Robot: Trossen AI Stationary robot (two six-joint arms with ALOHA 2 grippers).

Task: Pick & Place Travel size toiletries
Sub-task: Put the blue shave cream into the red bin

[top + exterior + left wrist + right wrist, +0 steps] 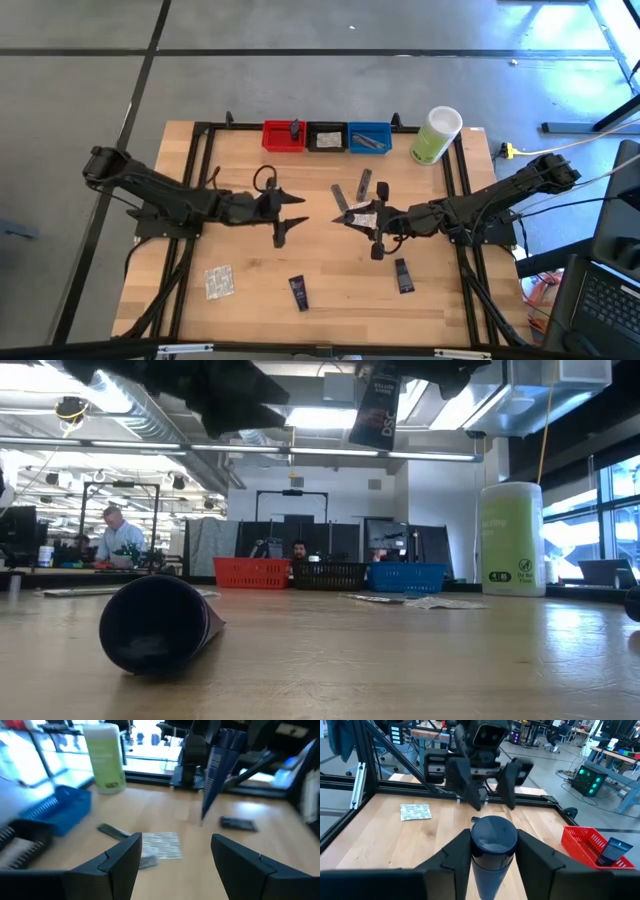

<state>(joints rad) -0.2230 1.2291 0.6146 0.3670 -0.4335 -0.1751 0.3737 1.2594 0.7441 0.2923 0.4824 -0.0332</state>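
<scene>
My right gripper is shut on a dark navy mini tube, held high over the middle of the table. The same tube shows in the left wrist view. My left gripper faces it from the table's left, a short way off, open with nothing between its fingers. Below lie a clear packet and two grey sachets flat on the wood. Two more navy tubes and another clear packet lie nearer the front edge. My right gripper pinches the tube's body just below its round cap end between the two fingers. The fingers come nearly level from the table's right and lie across the tube. The tube hangs roughly upright, cap up, its flat end down, clear of the table.
Red, black and blue bins stand in a row at the far edge; a navy tube stands in the red one. A tall pale-green container stands at the far right. A black frame borders the table.
</scene>
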